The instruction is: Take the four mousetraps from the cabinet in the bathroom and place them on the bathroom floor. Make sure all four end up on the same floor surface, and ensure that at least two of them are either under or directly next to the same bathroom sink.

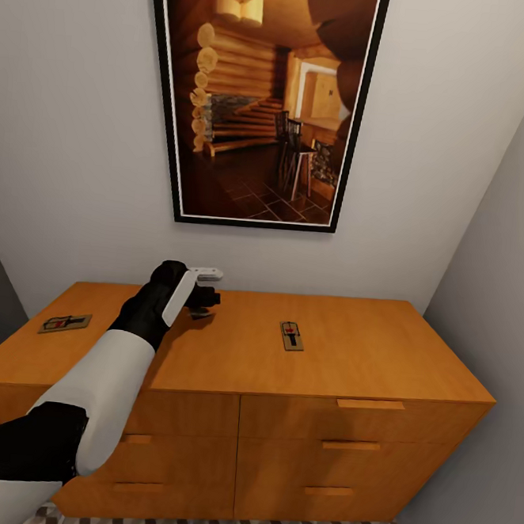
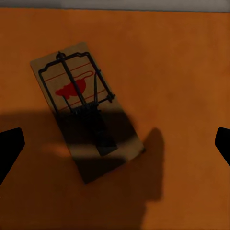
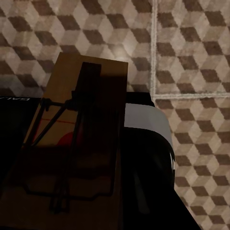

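Four mousetraps (image 1: pixel 291 335), one in right pincer (image 3: pixel 72 158)

A: Any writing to read here, on the mousetraps (image 2: pixel 86 110) or the cabinet (image 1: pixel 349 357)?

B: None that I can read. The trap boards show only red marks. At nine o'clock in the right wrist view sit faint pale letters on a dark surface, too cropped to make out.
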### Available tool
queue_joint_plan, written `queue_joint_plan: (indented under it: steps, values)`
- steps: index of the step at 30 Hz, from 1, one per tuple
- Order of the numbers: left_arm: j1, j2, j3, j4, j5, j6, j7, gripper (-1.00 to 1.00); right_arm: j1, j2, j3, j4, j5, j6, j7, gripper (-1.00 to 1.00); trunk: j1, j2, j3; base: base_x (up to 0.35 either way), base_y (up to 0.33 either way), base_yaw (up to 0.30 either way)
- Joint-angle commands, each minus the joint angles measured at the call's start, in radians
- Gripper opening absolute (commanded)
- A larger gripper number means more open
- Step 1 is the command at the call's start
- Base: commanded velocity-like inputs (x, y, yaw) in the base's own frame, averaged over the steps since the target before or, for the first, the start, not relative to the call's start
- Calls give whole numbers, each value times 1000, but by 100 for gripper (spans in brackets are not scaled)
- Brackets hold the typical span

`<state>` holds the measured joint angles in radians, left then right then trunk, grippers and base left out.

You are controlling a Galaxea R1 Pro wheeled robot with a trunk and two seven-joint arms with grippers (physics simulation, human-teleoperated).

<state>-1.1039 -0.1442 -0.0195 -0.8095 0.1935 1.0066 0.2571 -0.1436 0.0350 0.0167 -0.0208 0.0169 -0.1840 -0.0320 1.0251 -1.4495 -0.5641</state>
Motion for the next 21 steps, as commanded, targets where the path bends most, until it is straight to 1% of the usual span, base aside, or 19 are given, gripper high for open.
queue_joint_plan:
  steps: [1, 4, 11, 21]
  values:
    - [-1, 0, -2, -1, 10, 3, 10, 100, -1, 0, 2, 1, 2, -3, -6, -100, 0, -1, -1, 0, 0, 0]
    - [-1, 1, -2, 0, 10, 3, 10, 100, -1, 0, 2, 1, 2, -3, -6, -100, 0, -1, -1, 8, 0, 0]
    - [-1, 1, -2, 14, 10, 3, 10, 100, -1, 0, 2, 1, 2, -3, -6, -100, 0, -1, -1, 79, 0, 0]
    - [-1, 1, -2, 19, 10, 3, 10, 100, -1, 0, 2, 2, 2, -3, -6, -100, 0, -1, -1, 11, 0, 0]
